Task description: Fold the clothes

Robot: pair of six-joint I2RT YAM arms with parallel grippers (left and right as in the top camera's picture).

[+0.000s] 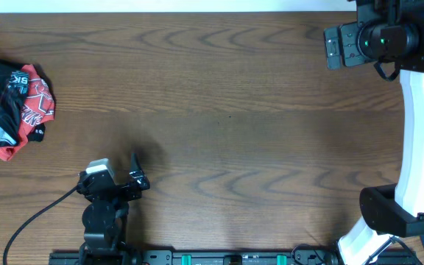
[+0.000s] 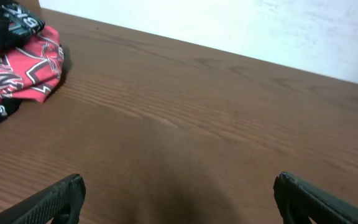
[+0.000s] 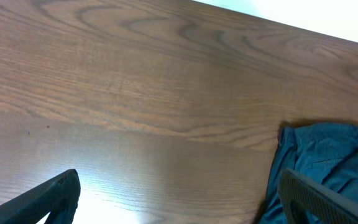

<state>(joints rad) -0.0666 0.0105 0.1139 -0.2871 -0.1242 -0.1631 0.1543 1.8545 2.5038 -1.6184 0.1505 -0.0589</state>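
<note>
The clothes [image 1: 9,107] lie crumpled in a black and red heap with white lettering at the table's far left edge. In the left wrist view the clothes [image 2: 20,59] sit at the top left, well ahead of my left gripper [image 2: 176,199]. That gripper [image 1: 137,174] hovers near the front left of the table, open, with only bare wood between its fingers [image 2: 55,202]. My right gripper [image 1: 337,46] is at the far back right, also open [image 3: 179,199] and holding nothing. A teal-blue garment [image 3: 328,162] lies near the table's right edge.
The brown wooden table [image 1: 227,125] spans the overhead view. A black cable [image 1: 35,221] trails from the left arm's wrist toward the front left. The white right arm [image 1: 422,140] runs along the right edge. A pale wall [image 2: 260,31] stands behind the table's far edge.
</note>
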